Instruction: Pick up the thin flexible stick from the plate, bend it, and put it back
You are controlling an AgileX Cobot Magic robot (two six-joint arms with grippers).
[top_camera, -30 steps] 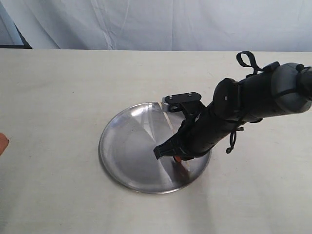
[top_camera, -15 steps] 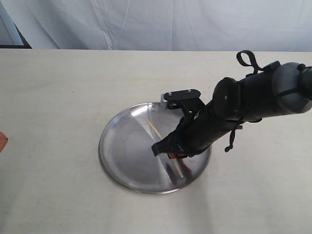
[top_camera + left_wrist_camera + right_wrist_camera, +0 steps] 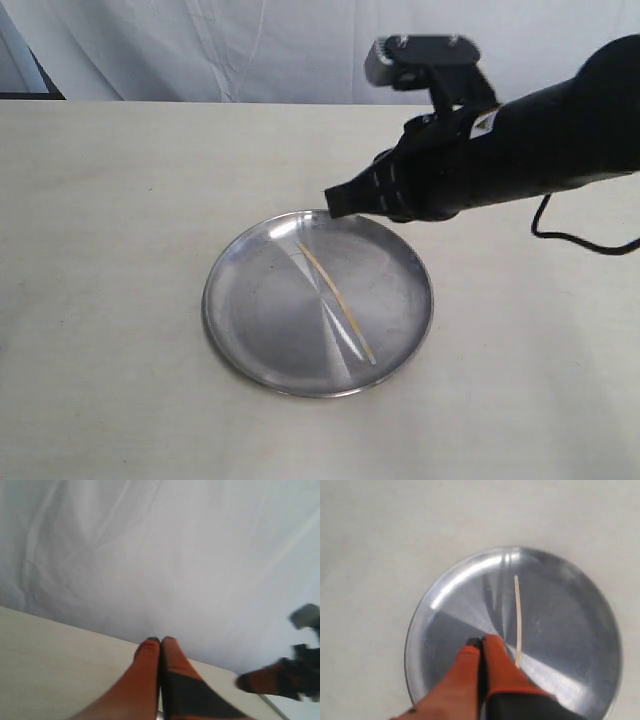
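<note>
The thin flexible stick (image 3: 335,297) lies loose on the plate (image 3: 250,310), running slantwise across its right half, slightly curved. My right gripper (image 3: 336,202) hangs in the air above the plate's far rim, clear of the stick. In the right wrist view its orange fingers are pressed together with nothing between them, so the right gripper (image 3: 481,641) is shut, and the stick (image 3: 518,620) lies on the plate (image 3: 570,620) below. My left gripper (image 3: 160,640) is shut and empty, pointing towards the white cloth; the exterior view does not show it.
The plate sits on a pale beige table (image 3: 110,200). A white cloth backdrop (image 3: 250,50) hangs behind the table's far edge. The right arm (image 3: 520,150) reaches in from the right, above the table.
The right gripper rose off the plate and drew back, leaving the stick flat on the plate. The orange fingertip at the exterior view's left edge has gone out of sight.
</note>
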